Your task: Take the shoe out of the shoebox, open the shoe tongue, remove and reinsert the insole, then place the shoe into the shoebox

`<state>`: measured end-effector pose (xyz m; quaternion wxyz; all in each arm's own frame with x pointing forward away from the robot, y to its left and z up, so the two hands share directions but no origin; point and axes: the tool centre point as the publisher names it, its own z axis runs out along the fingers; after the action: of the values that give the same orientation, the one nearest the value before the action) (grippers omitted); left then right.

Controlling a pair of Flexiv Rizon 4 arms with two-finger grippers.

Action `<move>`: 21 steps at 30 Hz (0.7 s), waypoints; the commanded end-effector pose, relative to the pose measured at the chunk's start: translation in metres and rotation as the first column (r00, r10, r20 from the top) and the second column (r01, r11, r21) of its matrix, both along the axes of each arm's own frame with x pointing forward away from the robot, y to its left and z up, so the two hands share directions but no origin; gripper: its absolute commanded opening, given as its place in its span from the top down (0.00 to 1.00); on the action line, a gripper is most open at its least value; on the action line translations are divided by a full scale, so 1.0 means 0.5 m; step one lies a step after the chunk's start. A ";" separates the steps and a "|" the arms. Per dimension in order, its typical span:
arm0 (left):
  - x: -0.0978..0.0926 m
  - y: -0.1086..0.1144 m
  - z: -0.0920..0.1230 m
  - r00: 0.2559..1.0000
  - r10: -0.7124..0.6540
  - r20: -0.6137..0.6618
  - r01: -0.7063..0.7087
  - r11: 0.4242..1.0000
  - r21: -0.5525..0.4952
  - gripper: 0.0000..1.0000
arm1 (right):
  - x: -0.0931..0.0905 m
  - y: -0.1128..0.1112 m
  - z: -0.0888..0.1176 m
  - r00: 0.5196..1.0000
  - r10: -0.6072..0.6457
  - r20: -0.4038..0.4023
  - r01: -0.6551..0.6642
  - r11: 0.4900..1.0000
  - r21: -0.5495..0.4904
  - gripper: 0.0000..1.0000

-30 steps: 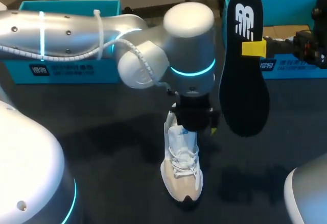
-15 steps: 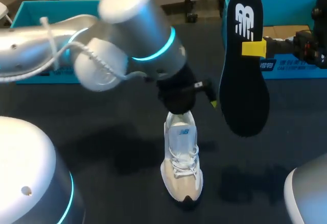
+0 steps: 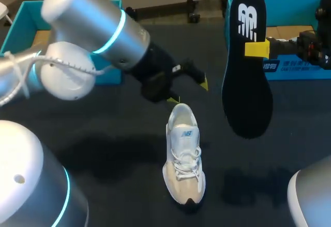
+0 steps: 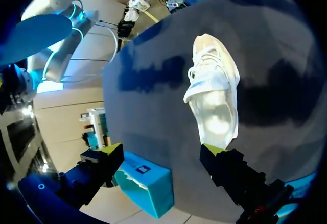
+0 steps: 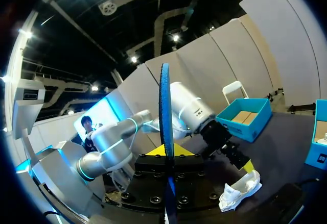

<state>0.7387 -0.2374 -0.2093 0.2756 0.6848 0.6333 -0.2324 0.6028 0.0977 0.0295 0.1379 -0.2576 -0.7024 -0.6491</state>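
Note:
A white and beige shoe stands upright on the dark table, toe toward the front edge, its opening bare. My left gripper hangs open just behind the heel, touching nothing; in the left wrist view the shoe lies ahead of the spread fingers of that gripper. The black insole hangs upright in the air to the shoe's right, with my right gripper shut on it. In the right wrist view the insole shows edge-on between that gripper's fingers, and the shoe lies beyond.
A teal shoebox sits at the back right behind the insole. Another teal box stands at the back left, partly hidden by my left arm, and also shows as a box under the left gripper.
My left arm has risen from the shoe's heel and swung back to the left, its fingers spreading wider. The shoe is now fully uncovered. The right arm and insole have not moved.

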 end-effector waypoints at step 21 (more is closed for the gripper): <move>0.021 0.049 0.039 0.994 -0.075 0.085 0.104 0.899 -0.426 0.00 | 0.007 0.005 0.001 1.000 0.004 -0.003 -0.004 1.000 -0.003 1.00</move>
<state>0.7508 -0.2217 -0.1873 0.3812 0.6703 0.5596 -0.3037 0.6027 0.0977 0.0295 0.1379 -0.2575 -0.7024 -0.6491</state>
